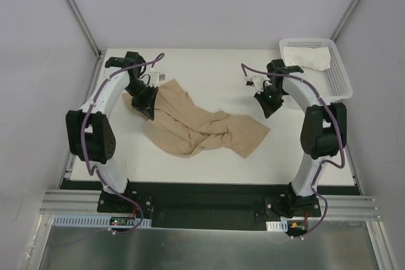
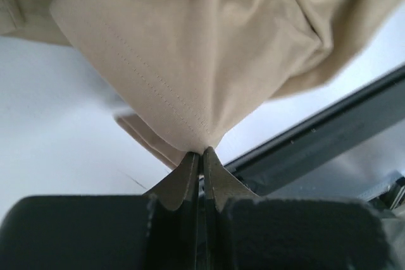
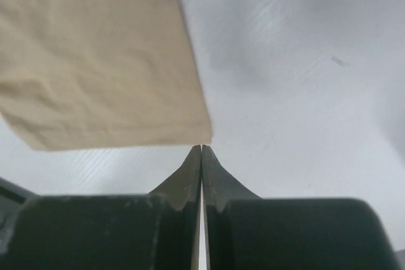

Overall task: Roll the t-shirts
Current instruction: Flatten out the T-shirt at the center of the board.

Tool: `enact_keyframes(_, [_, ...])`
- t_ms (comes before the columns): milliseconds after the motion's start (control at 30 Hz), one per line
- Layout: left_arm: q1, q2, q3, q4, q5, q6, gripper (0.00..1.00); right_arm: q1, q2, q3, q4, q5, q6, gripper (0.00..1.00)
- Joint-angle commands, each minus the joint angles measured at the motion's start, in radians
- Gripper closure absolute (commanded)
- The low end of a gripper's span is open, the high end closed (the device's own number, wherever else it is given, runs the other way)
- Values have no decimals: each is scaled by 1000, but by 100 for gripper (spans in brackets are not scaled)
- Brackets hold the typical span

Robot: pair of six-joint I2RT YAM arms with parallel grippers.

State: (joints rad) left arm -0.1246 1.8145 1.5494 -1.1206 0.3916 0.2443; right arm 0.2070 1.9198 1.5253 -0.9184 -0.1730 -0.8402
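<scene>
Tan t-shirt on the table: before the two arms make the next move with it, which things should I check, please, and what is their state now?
1. Left jaws shut on the hem of the tan t-shirt: ok, cloth is pinched between them.
2. Right jaws holding a corner of it: not ok; they are shut, and the corner lies clear of their tips.
3. Shirt spread flat for rolling: not ok, it is crumpled and twisted.
4. Shirt wholly on the table: not ok, the left jaws hold part of it up.
5. Way clear of the white t-shirt: ok, it lies in the basket.
</scene>
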Motion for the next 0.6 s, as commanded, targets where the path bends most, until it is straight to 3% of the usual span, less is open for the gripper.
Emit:
enact_keyframes(0, [8, -185, 44, -384, 109, 142, 100, -1, -224, -74, -162, -59, 10, 99])
enact_keyframes(100, [8, -295, 26, -398, 55, 176, 100, 9, -313, -89, -192, -140, 39, 94])
enact_keyframes(300, [54, -383, -46, -398, -223, 266, 100, 89, -349, -131, -139, -145, -43, 61])
enact_keyframes(433, [196, -360, -159, -398, -350, 303, 100, 106, -259, -97, -94, -125, -74, 50])
enact_keyframes(567, [238, -337, -268, -380, -294, 313, 100, 138, -122, 5, -97, -143, -71, 38])
